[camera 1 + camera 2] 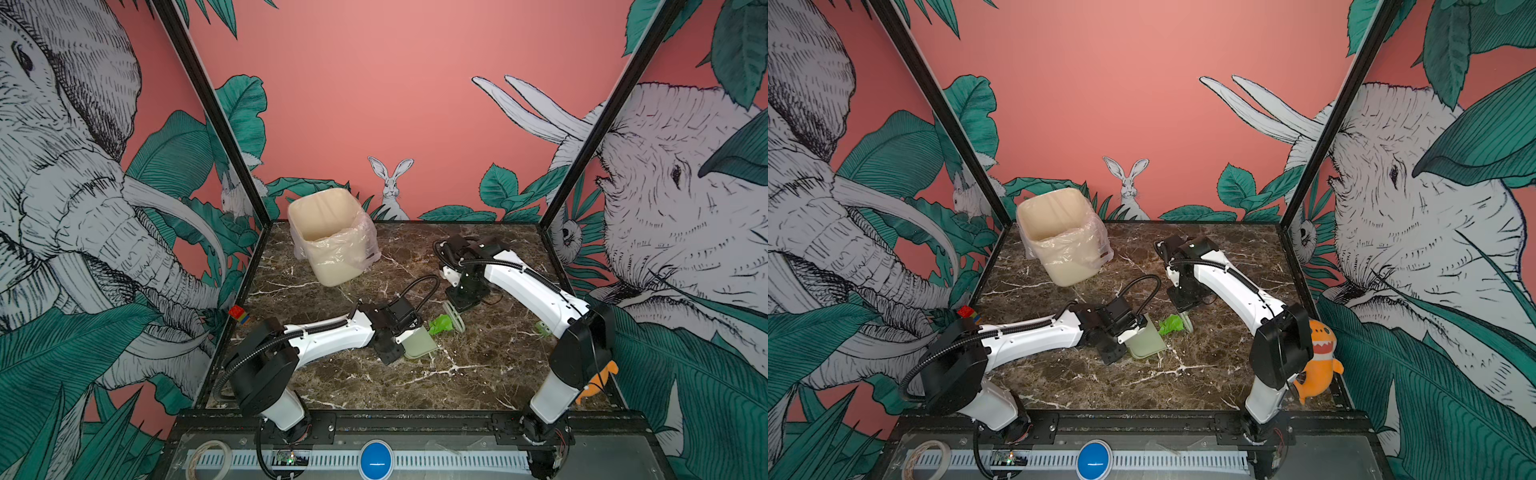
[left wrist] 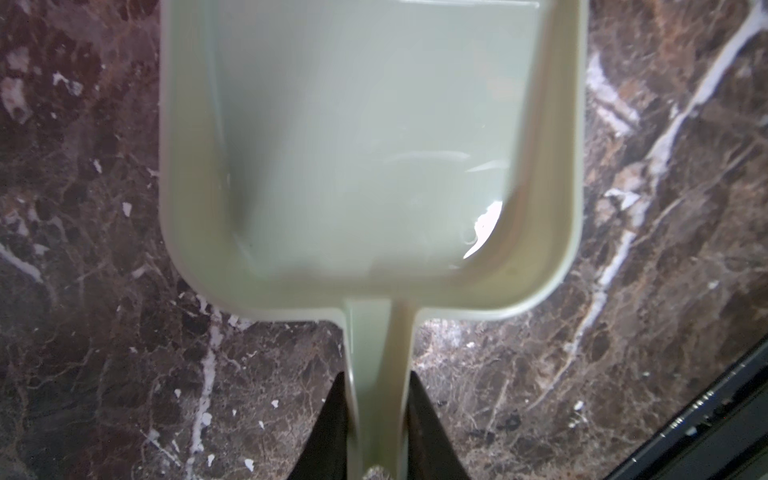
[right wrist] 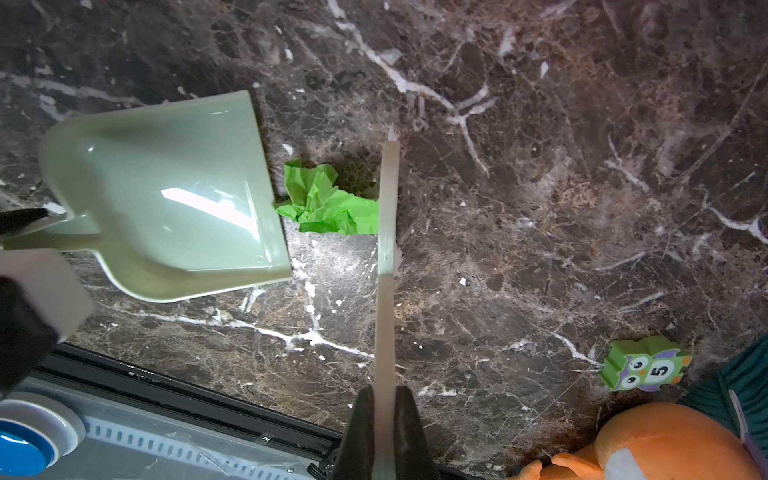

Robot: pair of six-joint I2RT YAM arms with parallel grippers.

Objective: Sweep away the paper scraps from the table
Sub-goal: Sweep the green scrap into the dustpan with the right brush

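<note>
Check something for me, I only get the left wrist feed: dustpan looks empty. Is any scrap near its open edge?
Observer: Yes. One crumpled green paper scrap lies on the table just off the open edge of the dustpan, outside it.
Operator: What's on the scrap's other side?
Observer: A brush, its head against the scrap, its handle held in the shut right jaws.
</note>
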